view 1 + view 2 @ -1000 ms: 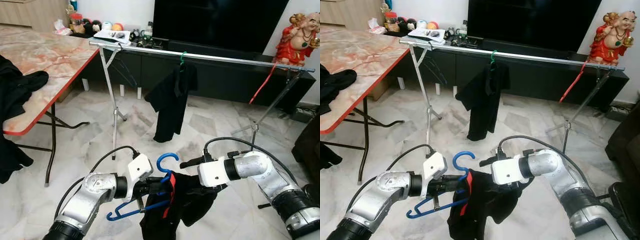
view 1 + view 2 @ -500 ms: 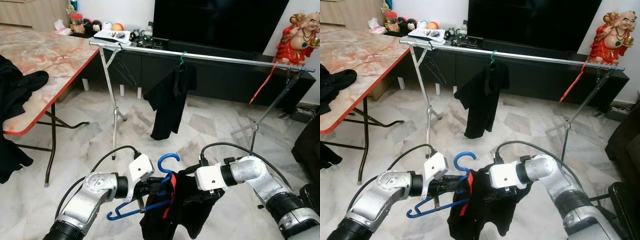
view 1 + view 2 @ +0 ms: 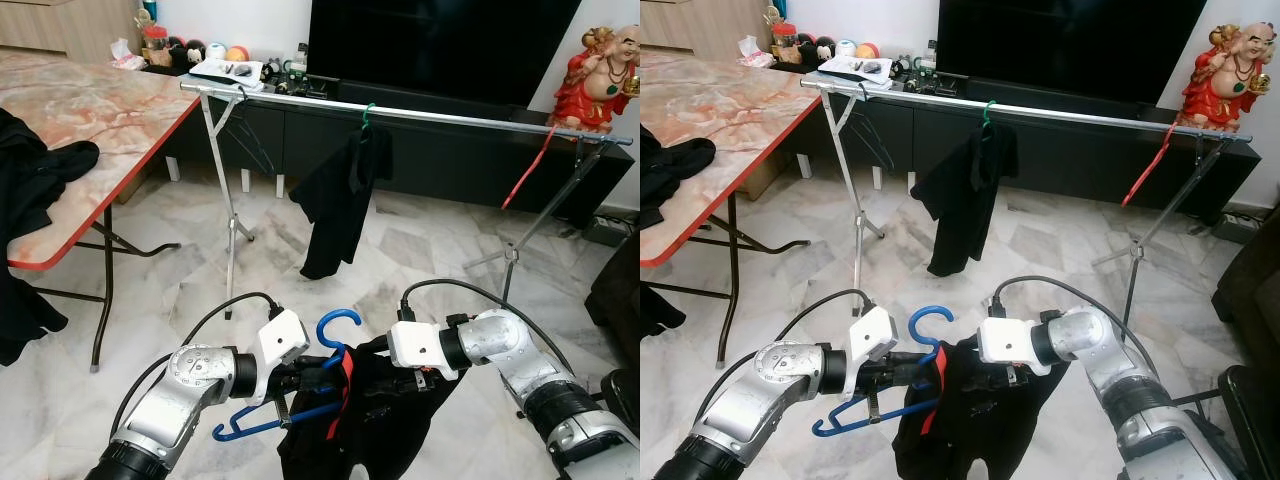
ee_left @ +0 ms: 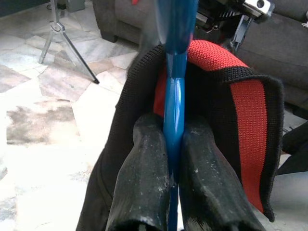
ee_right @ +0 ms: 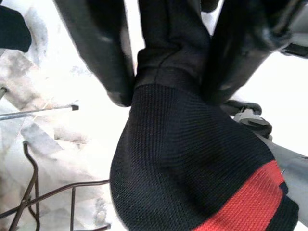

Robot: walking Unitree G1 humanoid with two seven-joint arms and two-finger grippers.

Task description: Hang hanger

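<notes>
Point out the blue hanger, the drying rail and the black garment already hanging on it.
blue hanger (image 3: 338, 322), left eye view, on its hook.
drying rail (image 3: 450, 118), left eye view, on the bare bar.
black garment (image 3: 335, 205), left eye view, on its body.

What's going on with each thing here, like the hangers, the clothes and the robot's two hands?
Blue hanger: clamped at its neck by the left gripper, not yet on the rail.
Black garment with red trim: draped on the blue hanger, pinched by the right gripper.
Rail: standing, holds a green hanger.
Black shirt: hanging from the green hanger.
Black clothes: heaped on the table.
</notes>
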